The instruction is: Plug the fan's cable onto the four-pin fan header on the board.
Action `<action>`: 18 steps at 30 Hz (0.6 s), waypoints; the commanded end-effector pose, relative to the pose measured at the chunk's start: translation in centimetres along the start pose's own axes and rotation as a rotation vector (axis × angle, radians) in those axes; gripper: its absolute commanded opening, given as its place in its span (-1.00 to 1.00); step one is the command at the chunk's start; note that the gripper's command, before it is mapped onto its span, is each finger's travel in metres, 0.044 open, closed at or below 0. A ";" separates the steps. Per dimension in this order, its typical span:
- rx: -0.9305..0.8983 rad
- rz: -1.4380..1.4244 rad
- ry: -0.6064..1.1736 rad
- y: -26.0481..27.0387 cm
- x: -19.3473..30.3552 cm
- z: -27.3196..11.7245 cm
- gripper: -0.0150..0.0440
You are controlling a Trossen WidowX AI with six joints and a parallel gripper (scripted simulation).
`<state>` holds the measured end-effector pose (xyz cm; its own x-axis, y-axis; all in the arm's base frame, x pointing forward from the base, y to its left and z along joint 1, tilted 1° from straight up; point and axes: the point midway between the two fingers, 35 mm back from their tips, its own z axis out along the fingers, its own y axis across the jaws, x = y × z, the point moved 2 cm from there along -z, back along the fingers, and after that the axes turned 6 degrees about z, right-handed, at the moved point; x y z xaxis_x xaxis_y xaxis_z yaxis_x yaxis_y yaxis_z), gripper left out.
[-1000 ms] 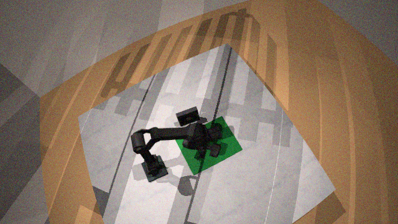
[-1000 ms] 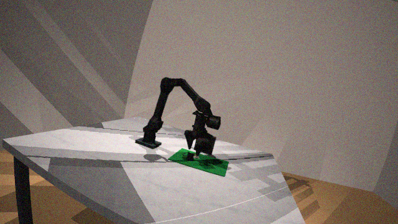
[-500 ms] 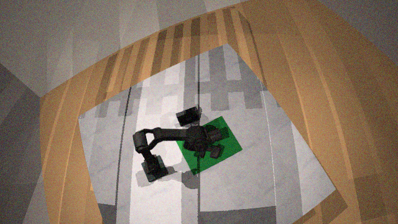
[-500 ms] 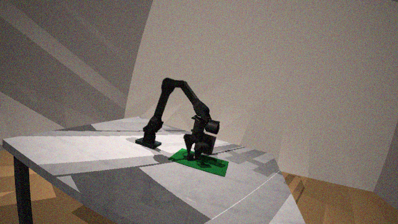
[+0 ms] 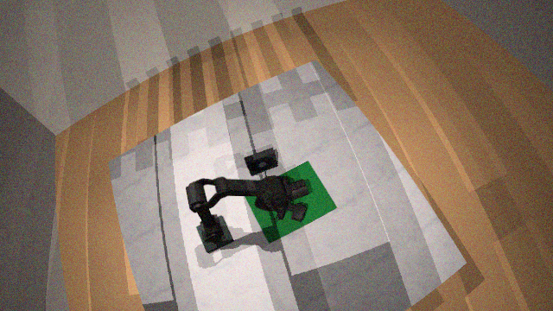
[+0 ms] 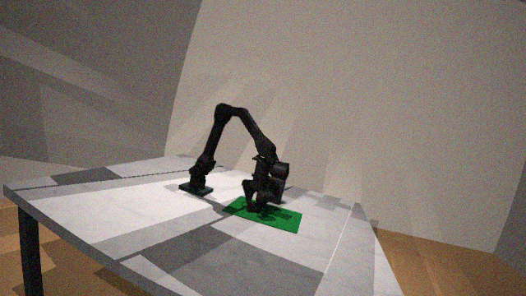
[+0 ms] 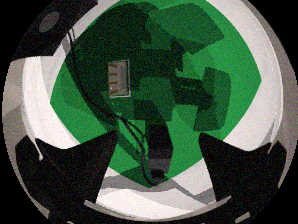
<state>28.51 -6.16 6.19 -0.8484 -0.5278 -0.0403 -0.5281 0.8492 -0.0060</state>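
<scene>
The green board point(image 5: 321, 203) point(image 6: 288, 225) point(image 7: 242, 87) lies on the table. The four-pin header point(image 7: 119, 78), a pale block with brownish pins, stands on it at upper left of centre in the wrist view. The dark plug point(image 7: 159, 142) stands away from the header, low in the wrist view, with the black cable point(image 7: 76, 67) curving round from the fan. My gripper point(image 7: 159, 137) point(image 6: 256, 209) is open and low over the board. In the wrist view its fingers are on either side of the plug, with visible gaps. The top and exterior views do not show the plug clearly.
The black fan point(image 5: 261, 161) point(image 6: 281, 195) point(image 7: 47, 27) stands beside the board, close to the arm. The cable passes left of the header in the wrist view. Dark shadows of the arm cover much of the board.
</scene>
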 end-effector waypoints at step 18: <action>0.000 0.000 0.000 0.0 0.0 0.0 -0.20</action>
<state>28.51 -6.16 6.18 -0.8484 -0.5278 -0.0403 -0.5280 0.8492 -0.0059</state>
